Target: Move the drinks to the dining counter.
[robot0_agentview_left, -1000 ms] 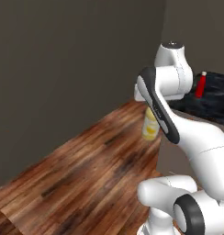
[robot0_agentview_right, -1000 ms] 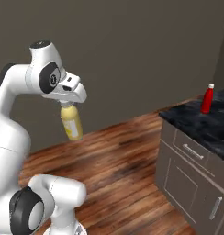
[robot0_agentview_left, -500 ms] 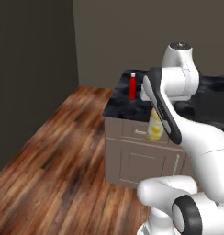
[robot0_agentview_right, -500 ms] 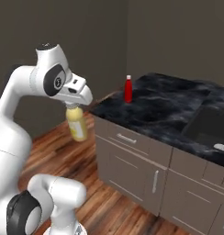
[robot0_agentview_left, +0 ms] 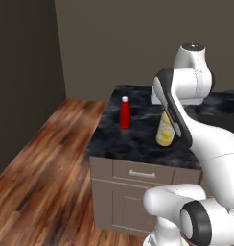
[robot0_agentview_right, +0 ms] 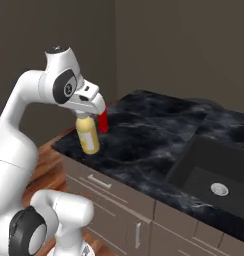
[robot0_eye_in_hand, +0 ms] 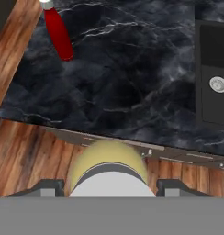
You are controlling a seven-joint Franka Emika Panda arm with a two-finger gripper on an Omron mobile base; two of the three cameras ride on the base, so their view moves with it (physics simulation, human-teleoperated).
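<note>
Yellow juice bottle (robot0_agentview_right: 87, 136) with its pale cap hangs upright in the end effector (robot0_agentview_right: 85, 116), whose two fingers are clamped on the bottle's neck just under the white wrist. In the left base view the same bottle (robot0_agentview_left: 165, 129) shows beside the arm's forearm, over the front part of the black white-veined marble counter (robot0_agentview_left: 138, 137). From the hand view, the bottle's rounded pale top (robot0_eye_in_hand: 108, 169) sits between the dark fingertips (robot0_eye_in_hand: 172, 187), and below it lies the counter's front edge (robot0_eye_in_hand: 109, 92) with a strip of drawer front and a small handle, then wooden floor (robot0_eye_in_hand: 36, 156). A red bottle (robot0_agentview_left: 123, 113) with a white cap stands upright on the counter near its left edge, well apart from the front; in the right base view it is partly hidden behind the end effector (robot0_agentview_right: 102, 121). A dark sink basin (robot0_agentview_right: 214, 175) with a round metal drain is set into the counter toward its right side. Taupe drawer fronts (robot0_agentview_left: 138, 175) with slim handles run under the counter's front edge.
</note>
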